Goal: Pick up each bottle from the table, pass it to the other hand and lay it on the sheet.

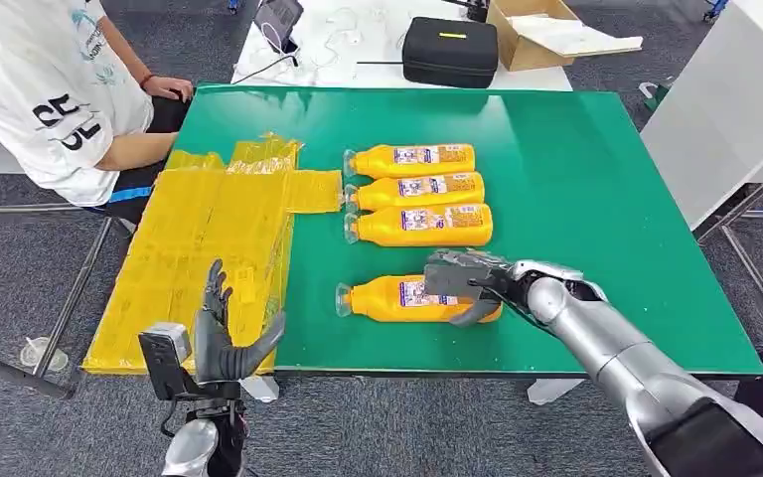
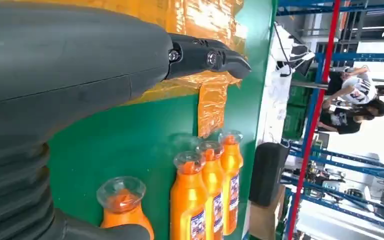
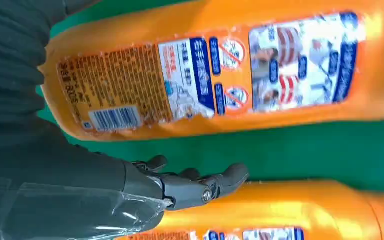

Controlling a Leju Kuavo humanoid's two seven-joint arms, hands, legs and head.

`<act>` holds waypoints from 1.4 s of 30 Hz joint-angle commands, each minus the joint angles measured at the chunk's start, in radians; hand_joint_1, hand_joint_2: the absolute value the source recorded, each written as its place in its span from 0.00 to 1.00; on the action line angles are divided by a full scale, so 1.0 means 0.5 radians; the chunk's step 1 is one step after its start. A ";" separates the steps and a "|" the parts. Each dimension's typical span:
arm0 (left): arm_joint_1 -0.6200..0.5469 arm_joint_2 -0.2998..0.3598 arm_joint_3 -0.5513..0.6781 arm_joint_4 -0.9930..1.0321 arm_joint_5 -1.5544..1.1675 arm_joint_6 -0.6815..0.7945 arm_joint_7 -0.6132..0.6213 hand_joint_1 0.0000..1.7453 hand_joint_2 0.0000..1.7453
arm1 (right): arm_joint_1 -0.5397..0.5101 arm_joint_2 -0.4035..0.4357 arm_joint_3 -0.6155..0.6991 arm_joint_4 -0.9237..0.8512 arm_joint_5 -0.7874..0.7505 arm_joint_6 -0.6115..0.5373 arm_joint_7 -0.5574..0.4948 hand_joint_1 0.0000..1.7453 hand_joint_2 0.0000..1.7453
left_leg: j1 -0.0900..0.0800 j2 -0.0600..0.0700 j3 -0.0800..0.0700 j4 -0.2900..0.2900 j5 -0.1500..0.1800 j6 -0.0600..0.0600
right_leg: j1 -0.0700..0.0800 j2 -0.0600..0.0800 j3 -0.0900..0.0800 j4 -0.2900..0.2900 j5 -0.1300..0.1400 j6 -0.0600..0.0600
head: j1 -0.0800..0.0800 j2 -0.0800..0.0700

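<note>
Right hand [image 1: 467, 283] draped over nearest orange bottle [image 1: 397, 298] lying alone near table's front edge, grip not confirmable, left hand [image 1: 227, 333] spread wide by yellow sheet [image 1: 199, 248]; better wrap mid-body before lifting.

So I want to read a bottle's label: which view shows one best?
The right wrist view: a bottle's label shows large, barcode included. The head view shows the labels small; the left wrist view shows them edge-on.
</note>
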 commanded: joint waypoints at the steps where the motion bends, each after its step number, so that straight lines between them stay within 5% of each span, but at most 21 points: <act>1: -0.089 0.020 -0.028 0.169 0.025 -0.012 0.002 0.00 1.00 | -0.167 0.018 0.420 0.247 0.012 -0.024 0.025 0.00 1.00 | 0.000 0.005 0.009 -0.001 -0.003 0.000 | 0.001 0.002 0.008 -0.001 -0.002 -0.004 | -0.001 0.000; 11: -0.090 0.019 -0.029 0.171 0.025 -0.013 0.002 0.00 1.00 | -0.164 0.016 0.423 0.253 0.013 -0.031 0.021 0.00 1.00 | 0.000 0.003 0.008 -0.001 -0.002 0.001 | 0.001 0.000 0.007 -0.001 -0.002 -0.003 | -0.001 0.000; 19: -0.090 0.006 -0.032 0.183 0.053 -0.011 0.036 0.00 1.00 | -0.086 0.252 0.622 0.627 0.247 -0.296 0.118 0.04 1.00 | 0.002 0.002 0.009 -0.003 -0.001 0.000 | 0.003 0.001 0.009 -0.004 -0.001 -0.003 | 0.000 0.000; 21: -0.084 0.005 -0.025 0.174 0.055 -0.005 0.044 0.00 1.00 | -0.072 0.292 0.626 0.680 0.308 -0.376 0.140 0.88 1.00 | 0.002 0.004 0.012 -0.004 -0.002 0.000 | 0.003 0.002 0.011 -0.004 -0.001 -0.004 | -0.001 0.000; 22: -0.078 0.005 -0.016 0.166 0.056 -0.008 0.046 0.00 1.00 | -0.049 0.318 0.564 0.701 0.323 -0.436 0.135 1.00 1.00 | 0.003 0.007 0.018 -0.005 -0.003 0.000 | 0.005 0.003 0.016 -0.007 -0.001 -0.005 | 0.000 0.000; 30: -0.041 0.010 0.013 0.123 0.059 -0.013 0.049 0.00 1.00 | 0.026 0.208 0.321 0.441 0.379 -0.584 0.136 1.00 1.00 | 0.002 0.010 0.024 -0.003 -0.004 -0.002 | 0.003 0.008 0.016 -0.003 0.004 -0.008 | -0.001 0.000; 34: 0.018 0.023 0.019 0.041 0.068 -0.003 0.049 0.00 1.00 | 0.363 0.149 -0.151 -0.074 0.300 -0.937 0.046 1.00 1.00 | 0.002 0.006 0.023 -0.003 0.001 -0.001 | 0.003 0.005 0.017 -0.004 0.007 -0.007 | -0.002 0.000; 37: 0.075 0.024 0.035 -0.050 0.074 -0.003 0.047 0.00 1.00 | 0.713 0.315 -0.617 -0.555 0.446 -1.263 -0.141 1.00 1.00 | 0.005 0.005 0.024 -0.005 0.002 0.000 | 0.006 0.003 0.021 -0.007 0.005 -0.009 | -0.001 0.000; 42: 0.116 0.035 0.017 -0.122 0.134 -0.045 0.064 0.00 1.00 | 0.933 0.548 -0.911 -0.923 0.561 -1.550 -0.311 1.00 1.00 | 0.003 0.007 0.007 -0.001 0.000 -0.002 | 0.004 0.010 0.005 0.000 0.005 -0.007 | -0.001 0.000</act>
